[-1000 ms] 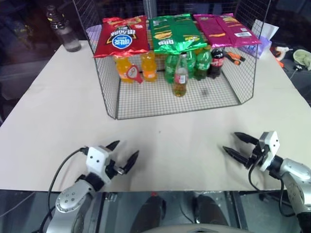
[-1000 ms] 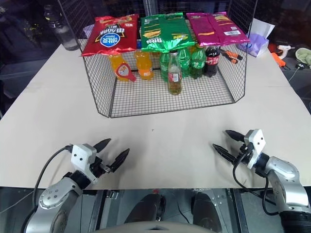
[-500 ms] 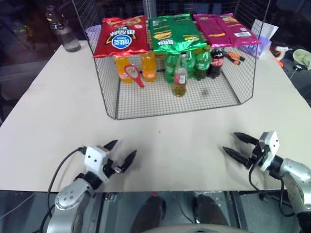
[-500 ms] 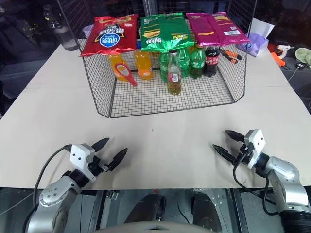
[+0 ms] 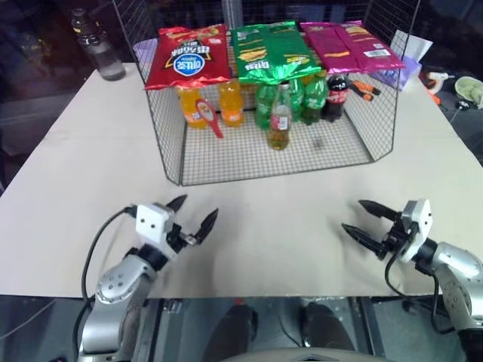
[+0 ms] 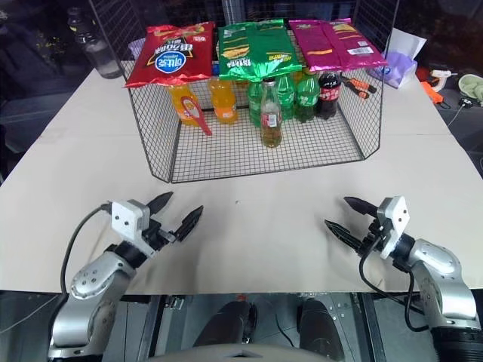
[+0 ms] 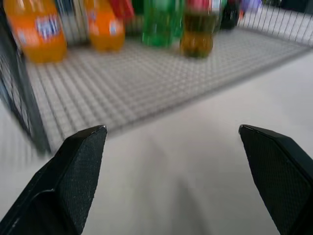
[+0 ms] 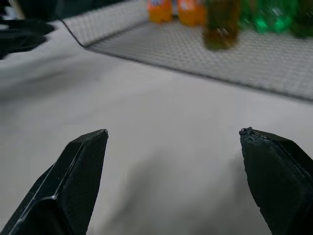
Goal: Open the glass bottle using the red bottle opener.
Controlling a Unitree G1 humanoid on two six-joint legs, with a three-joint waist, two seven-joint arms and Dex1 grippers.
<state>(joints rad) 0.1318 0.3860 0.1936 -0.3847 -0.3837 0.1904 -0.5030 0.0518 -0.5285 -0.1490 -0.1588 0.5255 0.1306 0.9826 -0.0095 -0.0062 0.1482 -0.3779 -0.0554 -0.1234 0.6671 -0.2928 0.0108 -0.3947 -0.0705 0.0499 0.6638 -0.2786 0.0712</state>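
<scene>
Both claws, left (image 5: 194, 213) and right (image 5: 365, 219), hover wide open and empty over the table (image 5: 90, 166) near its front edge, well apart from the wire rack (image 5: 173, 158), where the bottle (image 5: 280, 118) stands upright and the red opener (image 5: 205, 115) leans by the orange sodas (image 5: 230, 102).

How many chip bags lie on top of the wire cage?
3, side by side along the cage's top at the back: a red bag on the left, a green bag in the middle, a pink bag on the right.
</scene>
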